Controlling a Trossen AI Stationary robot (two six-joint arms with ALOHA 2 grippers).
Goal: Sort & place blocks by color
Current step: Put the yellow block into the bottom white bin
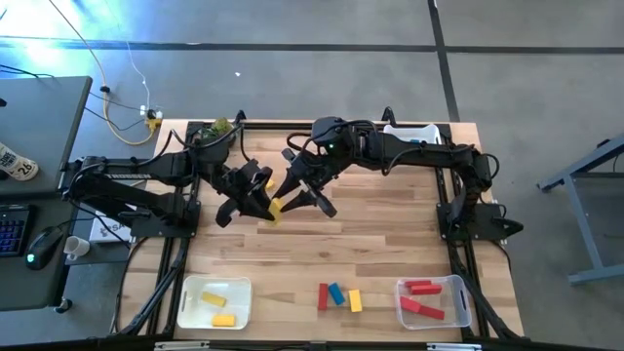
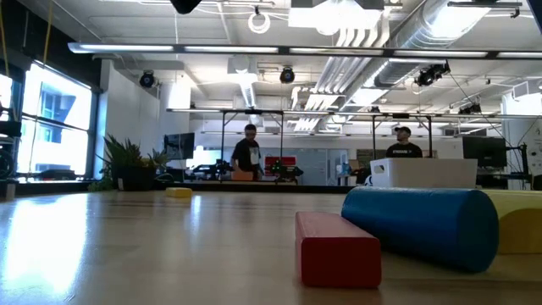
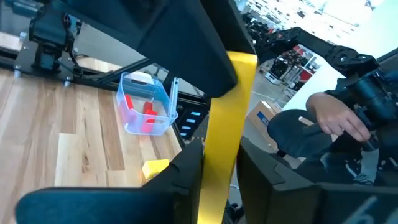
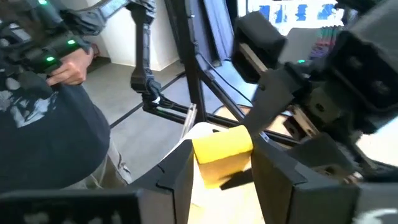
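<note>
A yellow block (image 1: 274,208), a bar, hangs above the middle of the table between my two grippers. My left gripper (image 1: 263,205) comes from the table's left and is shut on one end of it. My right gripper (image 1: 294,200) comes from the right and has the other end between its fingers. On the table near the front edge lie a red (image 1: 323,296), a blue (image 1: 336,293) and a yellow block (image 1: 355,300). The low view shows the red block (image 2: 337,248) and the blue one (image 2: 419,224) close up. My left gripper pinches the bar's near end (image 3: 217,177) between its two fingers, coming about level from the table's left. The bar (image 3: 229,118) sticks out ahead of the fingers, clear of the table. My right gripper has the bar's other end (image 4: 221,149) between its two fingers (image 4: 177,177), coming about level from the table's right. Both sides of the block lie close against the fingers. The block is clear of the table.
A white bin (image 1: 187,292) with yellow blocks stands at the front left, a clear bin (image 1: 460,291) with red blocks at the front right. Another white bin (image 1: 409,130) and a green clump (image 1: 220,128) are at the far edge. A person (image 3: 336,118) stands beside the table.
</note>
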